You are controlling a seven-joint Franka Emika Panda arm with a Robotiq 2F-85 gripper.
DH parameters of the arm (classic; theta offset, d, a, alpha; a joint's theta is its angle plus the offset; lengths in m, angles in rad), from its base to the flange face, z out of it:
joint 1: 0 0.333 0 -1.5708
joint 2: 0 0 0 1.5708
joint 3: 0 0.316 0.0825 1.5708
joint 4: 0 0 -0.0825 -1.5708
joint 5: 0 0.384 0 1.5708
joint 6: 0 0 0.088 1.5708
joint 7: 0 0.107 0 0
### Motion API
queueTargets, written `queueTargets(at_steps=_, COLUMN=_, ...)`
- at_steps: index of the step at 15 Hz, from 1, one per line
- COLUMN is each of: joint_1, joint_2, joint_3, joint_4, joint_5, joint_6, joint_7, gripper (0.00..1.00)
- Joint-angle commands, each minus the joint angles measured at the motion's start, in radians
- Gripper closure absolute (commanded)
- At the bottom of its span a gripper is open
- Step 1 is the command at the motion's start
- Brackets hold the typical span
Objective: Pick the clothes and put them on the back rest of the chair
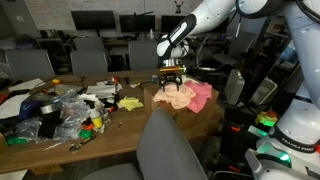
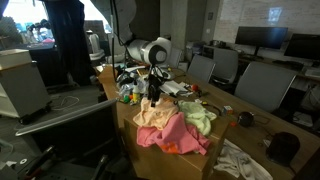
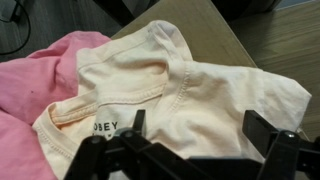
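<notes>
My gripper (image 3: 194,118) hangs just over the clothes. Its two fingers stand wide apart and there is nothing between them. I hold them wide so they can go down on both sides of a fold and pinch it.

Right under me lies a cream T-shirt (image 3: 180,85). Its neck hole faces up, and I can read a small label inside the collar. I think the thick collar seam is a good place to grab, because it will not slip out so fast. A pink cloth (image 3: 40,80) lies under the shirt and sticks out to one side. In an exterior view, a light green cloth (image 2: 200,120) is in the same heap. The clothes are soft and piled up, so one pinch may lift more than one.

The heap sits on a brown box at a wooden table (image 3: 275,45). None of it is on a chair yet. A grey chair (image 1: 172,148) stands close to the table, and I guess its back rest is where the clothes go.

Farther along the table is a messy pile of bags and toys (image 1: 60,108). Behind that I see more office chairs (image 1: 90,58) and dark monitors (image 1: 95,20).
</notes>
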Motion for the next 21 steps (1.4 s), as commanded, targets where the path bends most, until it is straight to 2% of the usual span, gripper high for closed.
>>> queueTargets(at_steps=1, joint_1=0.005, joint_2=0.011, joint_3=-0.018, joint_4=-0.007, joint_5=0.027, joint_6=-0.015, joint_7=0.0, gripper=0.0)
queueTargets(at_steps=3, joint_1=0.009, joint_2=0.013, joint_3=-0.022, joint_4=-0.023, joint_5=0.026, joint_6=-0.005, joint_7=0.005, gripper=0.0)
queueTargets(at_steps=9, joint_1=0.058, joint_2=-0.007, joint_3=-0.049, joint_4=-0.081, joint_5=0.004, joint_6=0.158, joint_7=0.1, gripper=0.0)
queueTargets(at_steps=14, joint_1=0.14, joint_2=-0.02, joint_3=-0.102, joint_4=-0.135, joint_5=-0.081, joint_6=0.301, joint_7=0.198, gripper=0.0)
queueTargets(at_steps=18, joint_1=0.191, joint_2=-0.017, joint_3=-0.139, joint_4=-0.167, joint_5=-0.169, joint_6=0.326, joint_7=0.259, gripper=0.0)
queueTargets(at_steps=21, joint_1=0.202, joint_2=-0.019, joint_3=-0.138, joint_4=-0.184, joint_5=-0.196, joint_6=0.314, joint_7=0.274, gripper=0.0)
